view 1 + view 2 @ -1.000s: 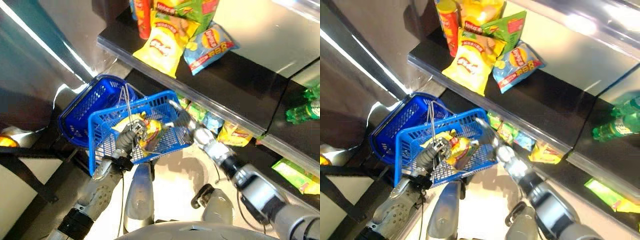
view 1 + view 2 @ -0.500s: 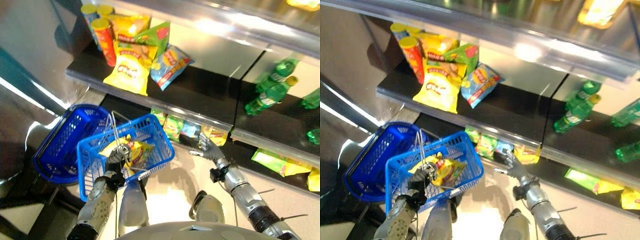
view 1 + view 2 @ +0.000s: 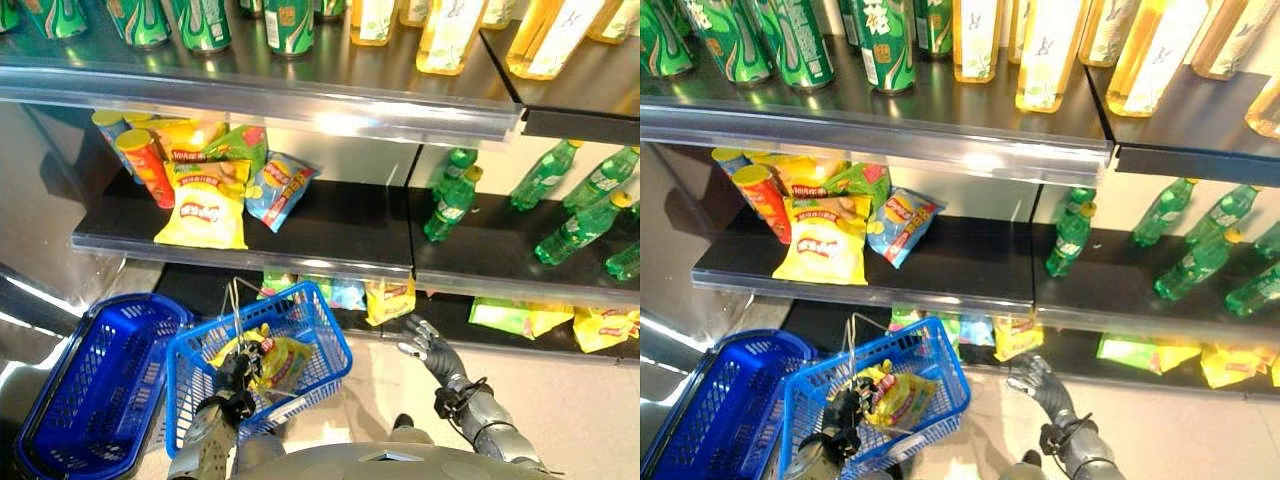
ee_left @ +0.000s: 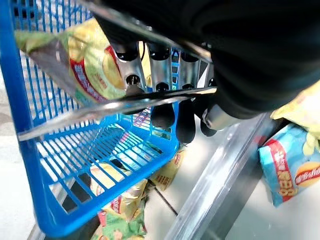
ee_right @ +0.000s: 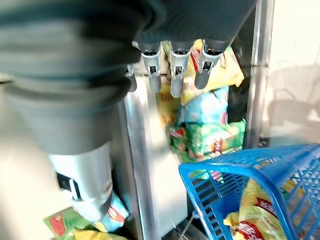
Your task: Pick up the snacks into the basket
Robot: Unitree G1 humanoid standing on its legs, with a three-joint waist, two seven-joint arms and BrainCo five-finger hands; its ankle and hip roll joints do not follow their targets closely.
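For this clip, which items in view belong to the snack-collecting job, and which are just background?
Job items:
- blue basket, handle held by the left hand
- yellow snack bag in that basket
- snack packets on the bottom shelf, near the open right hand
- chip bags on the middle shelf

Background:
- second blue basket on the floor
- green bottles
- green cans

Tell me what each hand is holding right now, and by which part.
The left hand is curled round the wire handle of the blue basket. The right hand holds nothing, its fingers open near the bottom shelf.
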